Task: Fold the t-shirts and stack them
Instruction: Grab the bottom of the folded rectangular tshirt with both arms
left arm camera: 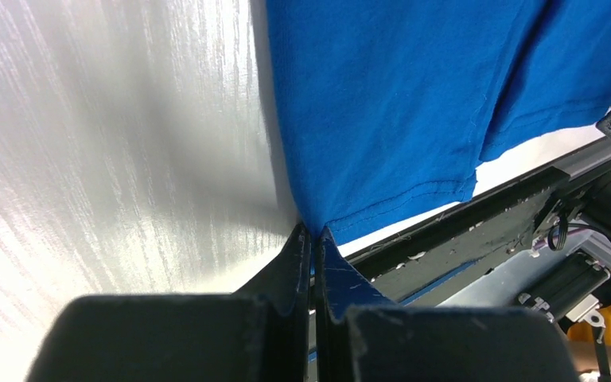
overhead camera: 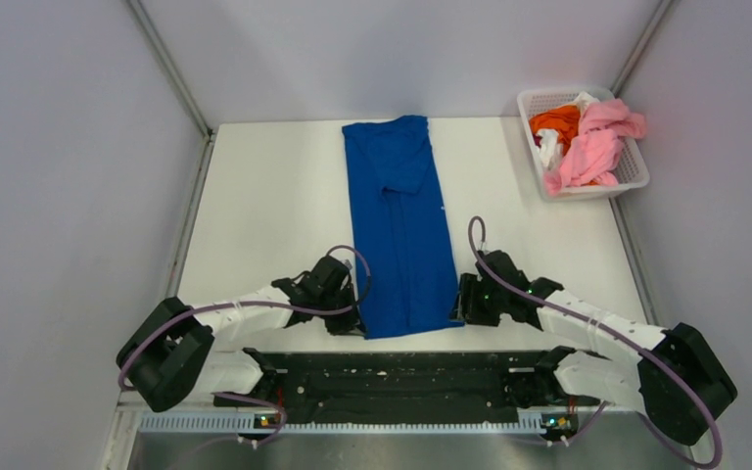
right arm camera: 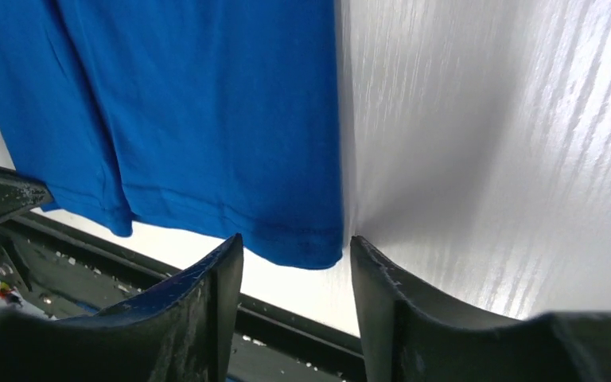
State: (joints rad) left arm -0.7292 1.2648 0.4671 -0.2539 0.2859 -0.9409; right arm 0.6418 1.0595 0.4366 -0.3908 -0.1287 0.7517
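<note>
1. Blue t-shirt: the near-left hem corner is being pinched by the left gripper. Its tips are pressed together, and the cloth edge runs straight into them in the left wrist view.
2. Right gripper is closing, low over the table. The near-right hem corner is being straddled: it sits between the two fingers and is not clamped.
3. In the top view both grippers are being held at the near end of the shirt, one per corner, left on the left edge and right on the right edge.
4. The shirt is lying flat as a long narrow strip down the middle of the white table, from near the front edge to the far edge.
   - The sides are folded in.
   - A sleeve is lying over the far half.
   - The stitched hem is facing the arms.
5. The hem is resting on the table, just short of the black rail that runs between the two arm bases. A thin strip of white tabletop is showing between them.
6. A white lattice basket is sitting at the far right corner, well apart from the shirt.
   - A pink tee, an orange tee and a white tee are bunched inside it.
   - The pink one is spilling over the right rim.
</note>
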